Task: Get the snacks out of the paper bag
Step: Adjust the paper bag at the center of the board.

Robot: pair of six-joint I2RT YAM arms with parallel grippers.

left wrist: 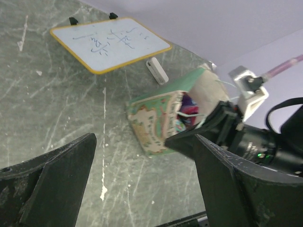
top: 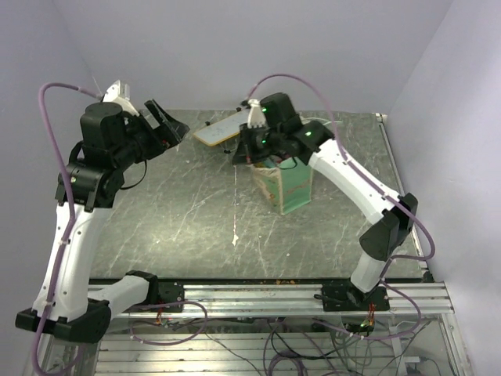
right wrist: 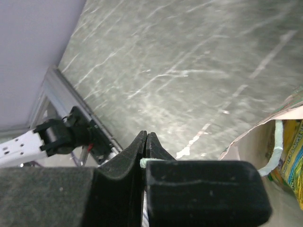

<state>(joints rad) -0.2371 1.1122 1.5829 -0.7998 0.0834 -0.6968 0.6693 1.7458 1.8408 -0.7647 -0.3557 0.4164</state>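
Right of the table's (top: 180, 219) middle, the bag (top: 286, 188) is stood upright with its mouth open, and snacks (left wrist: 187, 111) are seen inside. Its white cord (right wrist: 144, 162) is pinched between the pressed-together fingers of the right gripper (right wrist: 147, 138). The left gripper (top: 167, 121) is held raised at rear left, fingers spread, nothing gripped

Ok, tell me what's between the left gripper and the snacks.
The right gripper, shut on the cord handle, hangs across the mouth of the bag, partly covering the snacks. Nothing else blocks the left gripper.
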